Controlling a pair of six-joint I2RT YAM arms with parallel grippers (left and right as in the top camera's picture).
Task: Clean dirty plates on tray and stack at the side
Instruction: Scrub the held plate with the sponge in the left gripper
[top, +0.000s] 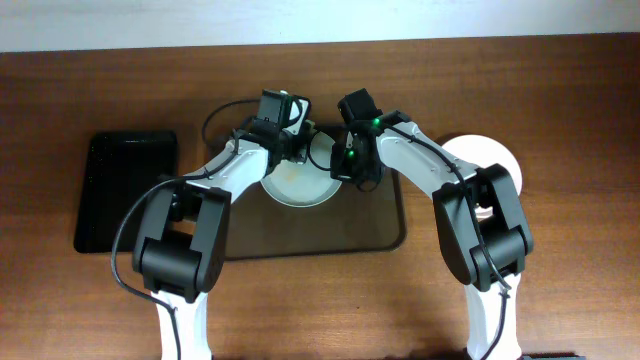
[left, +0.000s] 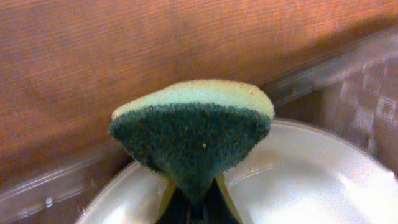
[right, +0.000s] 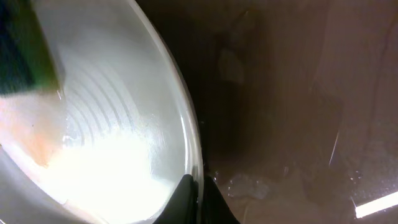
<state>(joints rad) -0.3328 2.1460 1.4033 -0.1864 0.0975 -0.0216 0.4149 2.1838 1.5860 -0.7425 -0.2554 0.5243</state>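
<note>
A white plate with a faint orange smear lies on the dark brown tray. My left gripper is shut on a green and yellow sponge, held over the plate's far rim. My right gripper is shut on the plate's right rim; the sponge shows at the top left of the right wrist view, and the orange smear lies below it. Another white plate rests on the table right of the tray, partly hidden by my right arm. No bluish-green plate is in view.
A smaller glossy black tray lies on the wooden table at the left. Water drops sit on the brown tray's floor beside the plate.
</note>
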